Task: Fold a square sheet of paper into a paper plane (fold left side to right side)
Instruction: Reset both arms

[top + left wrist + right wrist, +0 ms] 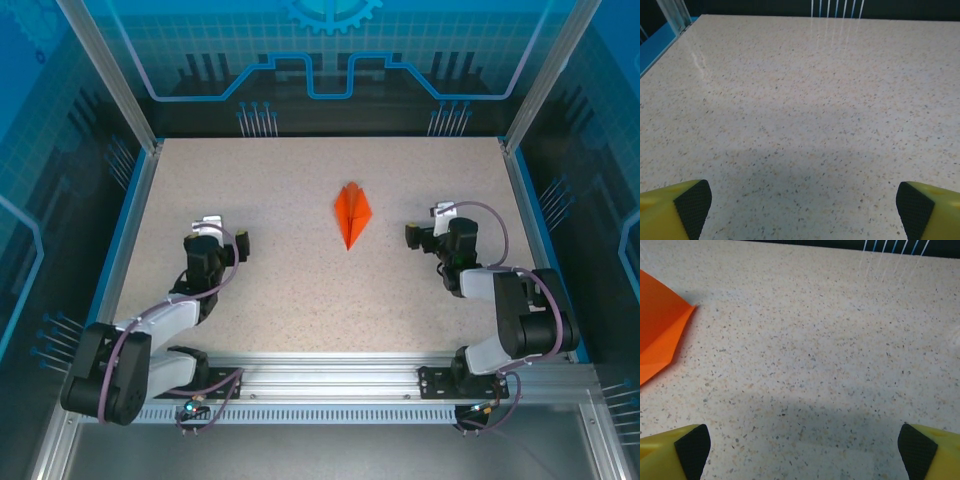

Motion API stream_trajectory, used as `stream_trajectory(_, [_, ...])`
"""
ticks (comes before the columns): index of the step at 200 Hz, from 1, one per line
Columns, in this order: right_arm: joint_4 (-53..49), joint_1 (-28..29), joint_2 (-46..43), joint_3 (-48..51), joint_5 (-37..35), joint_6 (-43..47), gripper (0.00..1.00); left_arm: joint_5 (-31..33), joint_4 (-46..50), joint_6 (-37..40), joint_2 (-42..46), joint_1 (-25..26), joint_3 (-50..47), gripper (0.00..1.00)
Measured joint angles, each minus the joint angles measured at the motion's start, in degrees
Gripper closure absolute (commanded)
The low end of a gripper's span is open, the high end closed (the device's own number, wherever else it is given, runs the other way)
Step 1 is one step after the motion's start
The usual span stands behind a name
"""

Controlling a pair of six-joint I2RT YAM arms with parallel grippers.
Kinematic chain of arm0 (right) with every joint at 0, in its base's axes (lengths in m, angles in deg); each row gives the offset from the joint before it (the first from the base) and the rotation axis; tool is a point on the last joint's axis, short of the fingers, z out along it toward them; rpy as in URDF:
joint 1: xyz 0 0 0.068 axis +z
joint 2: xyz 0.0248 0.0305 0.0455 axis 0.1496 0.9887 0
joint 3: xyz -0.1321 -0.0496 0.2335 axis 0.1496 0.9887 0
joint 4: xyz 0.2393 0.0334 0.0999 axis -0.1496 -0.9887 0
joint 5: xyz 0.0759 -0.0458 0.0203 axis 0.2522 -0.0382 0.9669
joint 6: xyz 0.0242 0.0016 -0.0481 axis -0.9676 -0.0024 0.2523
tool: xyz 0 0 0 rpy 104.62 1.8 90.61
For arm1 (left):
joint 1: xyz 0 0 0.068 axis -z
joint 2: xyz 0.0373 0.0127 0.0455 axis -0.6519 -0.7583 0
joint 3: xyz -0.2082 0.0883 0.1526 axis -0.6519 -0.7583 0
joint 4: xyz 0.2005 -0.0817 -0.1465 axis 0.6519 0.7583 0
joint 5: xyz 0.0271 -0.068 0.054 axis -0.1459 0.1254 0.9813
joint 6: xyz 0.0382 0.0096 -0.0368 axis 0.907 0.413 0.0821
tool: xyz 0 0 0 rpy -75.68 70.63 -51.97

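Paper plane (352, 212) lies flat, well apart from my left gripper (804, 207) and right gripper (802, 447). Both are spread wide and empty, presumably because folding is complete.

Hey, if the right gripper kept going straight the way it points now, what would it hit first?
Likely only the bare table: ahead of the right gripper the way looks free to the far edge. The paper plane lies left of that line, though depth is unclear.
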Motion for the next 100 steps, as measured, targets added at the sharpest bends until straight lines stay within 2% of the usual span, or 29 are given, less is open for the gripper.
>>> stream_trajectory(63, [1.03, 0.04, 0.0, 0.0, 0.0, 0.59, 0.0, -8.83, -9.99, 3.78, -6.03, -1.22, -0.74, 0.01])
stream_trajectory(100, [1.03, 0.11, -0.02, 0.0, -0.04, 0.81, 0.0, -11.32, -16.13, 5.09, -10.4, -2.25, -0.85, 0.01])
